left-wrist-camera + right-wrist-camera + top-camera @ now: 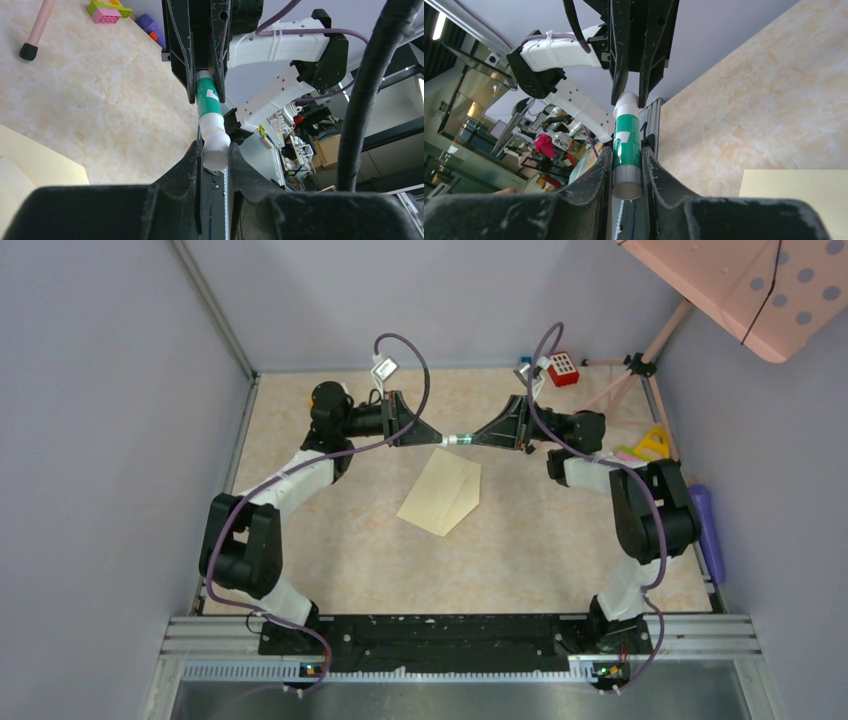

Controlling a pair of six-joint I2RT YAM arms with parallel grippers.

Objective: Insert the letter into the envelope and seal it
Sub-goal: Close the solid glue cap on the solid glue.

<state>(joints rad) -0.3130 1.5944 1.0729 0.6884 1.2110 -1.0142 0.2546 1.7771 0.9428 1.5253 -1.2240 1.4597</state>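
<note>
The left jaws are clenching the cap (216,148) of the glue stick (208,102), the right jaws its green body, up beside the envelope (443,492) lying open on the tabletop (560,540), and I'm thinking a crooked pull is risking the stick slipping out and dropping.

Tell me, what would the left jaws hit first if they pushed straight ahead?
Probably the right jaws: they face the left jaws head-on, gripping the other end of the same glue stick.

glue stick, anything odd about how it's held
Yes: the glue stick is held in mid-air from both ends, left pincer on its white cap, right pincer on its green body. Likely uncapping, not a fault.
</note>
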